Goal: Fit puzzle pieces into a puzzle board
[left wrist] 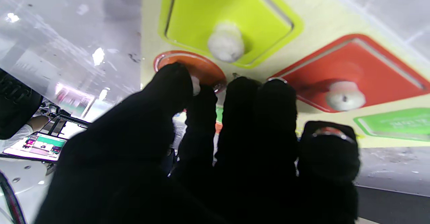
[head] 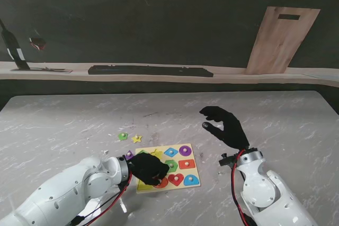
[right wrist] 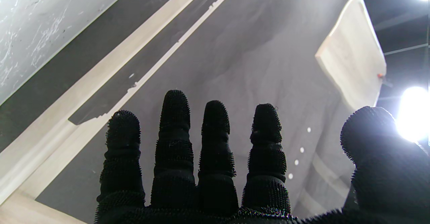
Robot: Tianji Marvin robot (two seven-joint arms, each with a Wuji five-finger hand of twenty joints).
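Grey marble table [head: 63, 125] fills the scene, with a dark wall behind it, a pale shelf along that wall, and a wooden cutting board [head: 282, 39] leaning upright on the shelf.

Near the robot's edge of the table lies the puzzle board [head: 186, 175], a pale yellow panel lying flat, close to square, turned slightly so its edges are not parallel with the table edge. Coloured pieces with white knobs sit in its recesses: a purple circle [head: 185, 150], a blue piece [head: 170, 152], a red heart [head: 176, 178].

The left hand [head: 147, 168], in a black glove, rests over the board's left side. Its fingers [left wrist: 242, 93] are bunched together, and the wrist view shows the fingertips touching an orange round piece [left wrist: 201, 69], beside a lime square piece [left wrist: 201, 12] and a red piece [left wrist: 369, 66]. Whether the orange piece is gripped or only pressed cannot be told.

Farther from me than that hand, two loose pieces lie on the marble: a green piece [head: 123, 136] and a yellow star [head: 136, 138].

The right hand [head: 225, 125] hangs raised in the air, right of the board, fingers spread, holding nothing.
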